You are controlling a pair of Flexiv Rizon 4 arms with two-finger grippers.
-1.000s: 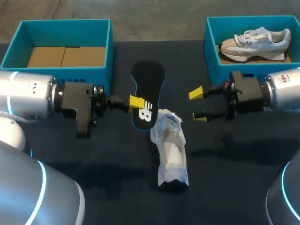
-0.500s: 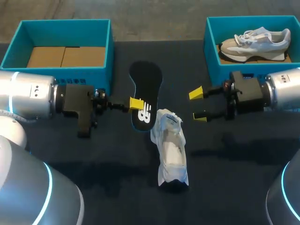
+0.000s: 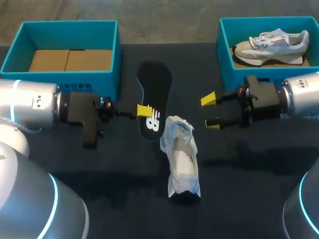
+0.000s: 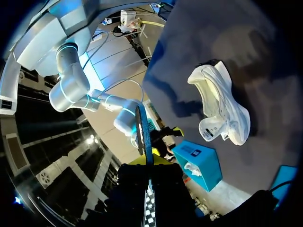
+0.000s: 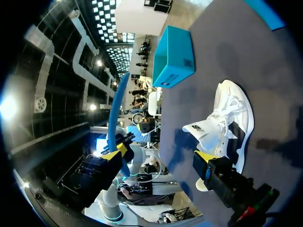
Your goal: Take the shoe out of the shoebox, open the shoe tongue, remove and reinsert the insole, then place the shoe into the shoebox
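A white shoe (image 3: 182,160) lies on the dark table, its tongue pulled up. My left gripper (image 3: 145,110) is shut on the edge of the black, blue-rimmed insole (image 3: 155,89) and holds it up, left of and behind the shoe. In the left wrist view the insole (image 4: 143,135) stands edge-on between my fingers, with the shoe (image 4: 221,105) ahead. My right gripper (image 3: 211,112) hangs open to the right of the shoe, with nothing in it. The right wrist view shows the shoe (image 5: 228,118) ahead of one yellow fingertip (image 5: 204,156) and the insole (image 5: 118,106) beyond.
An open teal shoebox (image 3: 106,73) with a cardboard floor stands at the back left. A second teal box (image 3: 224,55) at the back right holds a grey and white sneaker (image 3: 271,44). Bare table lies in front of the shoe.
My left arm has drawn back a little to the left, and the insole has shifted slightly with it. The right arm and the shoe have not moved.
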